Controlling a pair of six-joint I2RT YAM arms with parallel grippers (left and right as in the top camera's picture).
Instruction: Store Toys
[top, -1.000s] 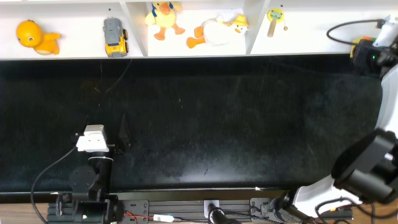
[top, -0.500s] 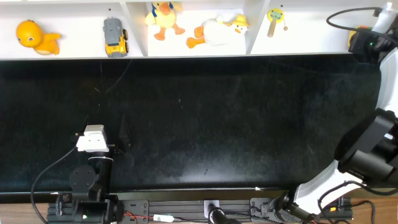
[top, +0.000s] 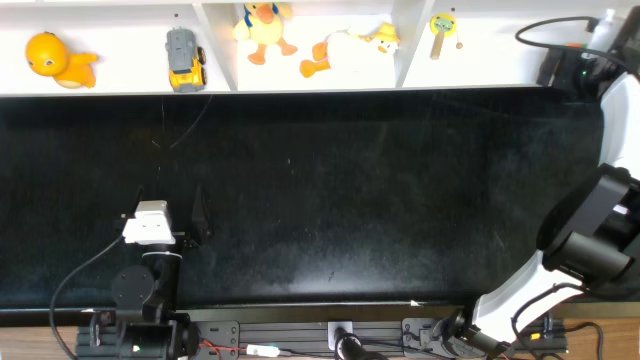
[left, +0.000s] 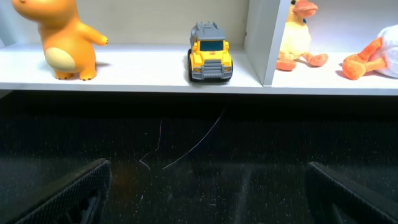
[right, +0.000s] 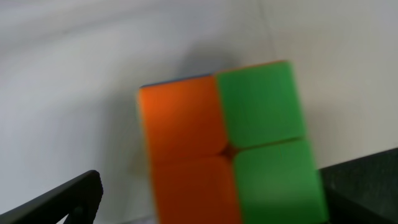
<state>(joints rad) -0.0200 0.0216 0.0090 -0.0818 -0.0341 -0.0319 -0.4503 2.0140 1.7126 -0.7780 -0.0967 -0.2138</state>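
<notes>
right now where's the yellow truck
The yellow truck stands in the shelf's left compartment in the top view, between the orange figure and the divider, with a plush duck just past it.

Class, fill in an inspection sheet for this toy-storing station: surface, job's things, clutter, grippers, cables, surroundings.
Surface: black mat.
Job's things: orange figure and yellow truck share the left compartment. The sitting plush duck and lying plush duck are in the next, the small rattle in the third. The orange-and-green cube is close before the right gripper.
Clutter: thin pale strand on the mat.
Grippers: left gripper open, well above the mat; right gripper at the shelf's right end, hold on cube unclear.
Cables: black cable loops by the right gripper.
Surroundings: white shelf along the mat's far edge.
</notes>
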